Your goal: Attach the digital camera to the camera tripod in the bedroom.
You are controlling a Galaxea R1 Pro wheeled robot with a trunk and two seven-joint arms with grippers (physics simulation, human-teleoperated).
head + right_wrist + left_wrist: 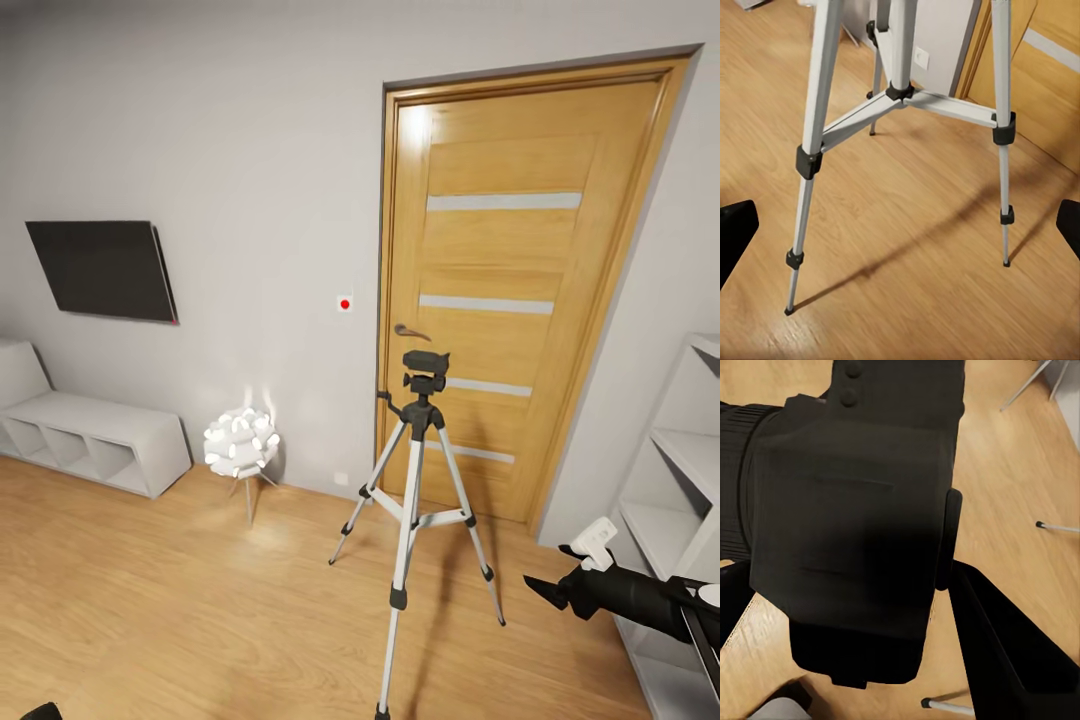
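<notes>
Carrying: my left pincer (907,607) has the digital camera (847,525) clamped between its dark fingers, lens barrel sticking out to one side, over the wood floor (150,600)
Right pincer: my right pincer (545,590) hangs low at the right, near the white shelf (680,470); its wrist view shows the fingertips wide apart with nothing between them
Tripod: the camera tripod (415,500) stands upright ahead of me in front of the oak door (500,300), its black head bare on top
Doing it well: I judge I must raise the camera above the head, level its base, then lower slowly
Risk: a sideways knock could tip those thin legs
</notes>
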